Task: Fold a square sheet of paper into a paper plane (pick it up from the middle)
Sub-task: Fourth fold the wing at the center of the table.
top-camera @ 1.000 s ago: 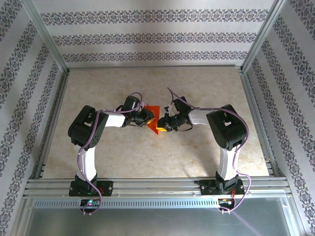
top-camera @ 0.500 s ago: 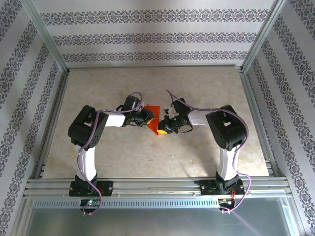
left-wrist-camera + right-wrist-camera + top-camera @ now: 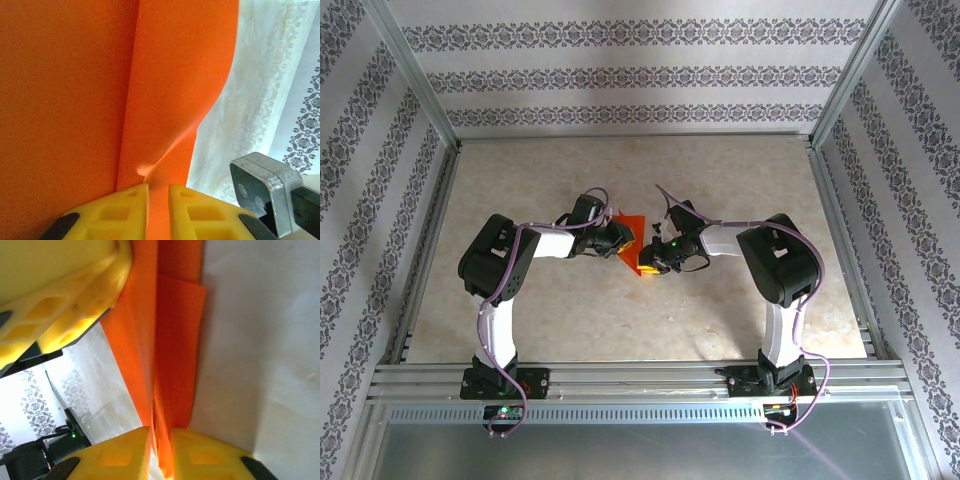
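The square sheet of paper point(image 3: 633, 228), bright orange-red and folded into layers, rests on the table between both arms at mid-table. My left gripper point(image 3: 619, 243) is partly open around one edge; in the left wrist view the sheet point(image 3: 75, 90) shows a long crease and runs down between the yellow fingertips point(image 3: 158, 192). My right gripper point(image 3: 651, 262) pinches the opposite edge, with the doubled layers point(image 3: 175, 330) passing between its fingertips point(image 3: 161, 440). The left gripper's yellow finger point(image 3: 65, 295) sits close at the upper left. A paper plane shape is out of view.
The beige tabletop point(image 3: 620, 320) lies beneath, enclosed by patterned walls and an aluminium frame point(image 3: 430, 230). Both arm bases stand on the rail point(image 3: 640, 380) at the near edge.
The right gripper has edged slightly toward the left one along the sheet. The left arm and its grip have stayed still.
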{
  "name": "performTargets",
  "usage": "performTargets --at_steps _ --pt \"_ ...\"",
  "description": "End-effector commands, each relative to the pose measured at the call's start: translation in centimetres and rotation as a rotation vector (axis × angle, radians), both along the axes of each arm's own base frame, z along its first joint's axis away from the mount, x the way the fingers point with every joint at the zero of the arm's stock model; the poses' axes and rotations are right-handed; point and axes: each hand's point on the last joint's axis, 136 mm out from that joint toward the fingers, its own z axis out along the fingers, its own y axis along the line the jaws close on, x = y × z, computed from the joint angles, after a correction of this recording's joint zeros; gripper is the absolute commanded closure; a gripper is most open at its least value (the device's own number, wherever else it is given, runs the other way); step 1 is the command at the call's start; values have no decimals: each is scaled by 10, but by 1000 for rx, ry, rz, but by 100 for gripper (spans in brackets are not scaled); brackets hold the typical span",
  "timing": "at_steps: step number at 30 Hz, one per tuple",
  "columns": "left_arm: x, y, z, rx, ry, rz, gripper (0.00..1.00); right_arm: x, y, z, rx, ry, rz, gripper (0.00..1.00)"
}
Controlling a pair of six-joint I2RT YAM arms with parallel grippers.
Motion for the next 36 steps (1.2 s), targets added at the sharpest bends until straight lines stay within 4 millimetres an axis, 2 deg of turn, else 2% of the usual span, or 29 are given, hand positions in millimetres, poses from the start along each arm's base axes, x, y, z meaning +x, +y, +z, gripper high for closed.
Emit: performTargets --at_steps 1,6,9,12,14,19,29,36 --pt "-12 6 -24 75 68 -1 82 -1 -13 14 -25 -24 -28 78" --pt "-13 7 -26 79 72 0 82 5 -26 31 -74 -102 -53 76" --pt "-14 8 -27 80 74 0 82 9 -14 44 -43 -147 -18 78" --pt "-14 7 -27 79 77 0 82 10 3 48 -25 -156 22 83" --pt "-14 8 -28 79 79 2 82 10 10 43 -34 -152 33 85" --pt "-14 7 -27 79 79 1 82 12 13 26 -59 -133 31 88" --pt "-15 8 -28 79 83 3 82 8 9 2 -94 -84 28 89" --pt "-16 8 -29 79 85 3 82 5 6 -8 -108 -60 22 89"
